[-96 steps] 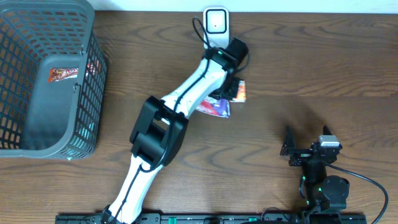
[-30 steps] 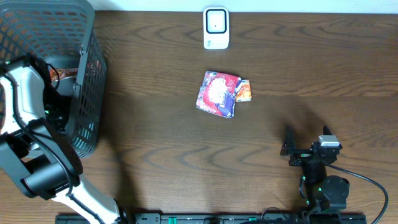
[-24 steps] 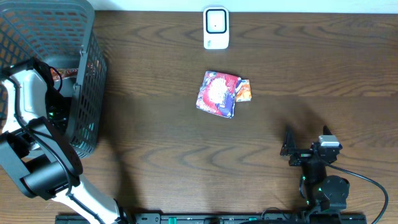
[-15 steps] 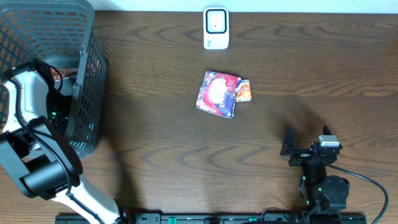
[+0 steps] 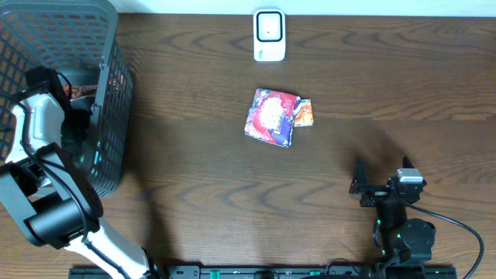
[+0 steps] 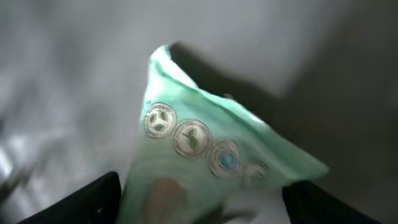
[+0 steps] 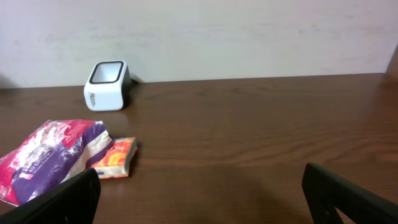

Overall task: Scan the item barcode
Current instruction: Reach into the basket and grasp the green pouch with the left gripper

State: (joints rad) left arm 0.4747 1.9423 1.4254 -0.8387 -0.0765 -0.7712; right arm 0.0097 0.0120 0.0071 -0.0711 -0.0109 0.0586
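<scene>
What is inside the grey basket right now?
The left gripper reaches into the basket, jaws open either side of a pale green packet. A red packet lies beside the arm. The arm covers part of the floor, so anything beneath is hidden.

Dark brown wood-grain table [image 5: 194, 178], grey mesh basket [image 5: 31, 31].
White scanner [image 5: 269, 35] with a dark window; packet [image 5: 271, 116] red, purple and white; small packet [image 5: 303, 113] orange; pouch [image 6: 205, 162] mint green with round silvery seals.
</scene>
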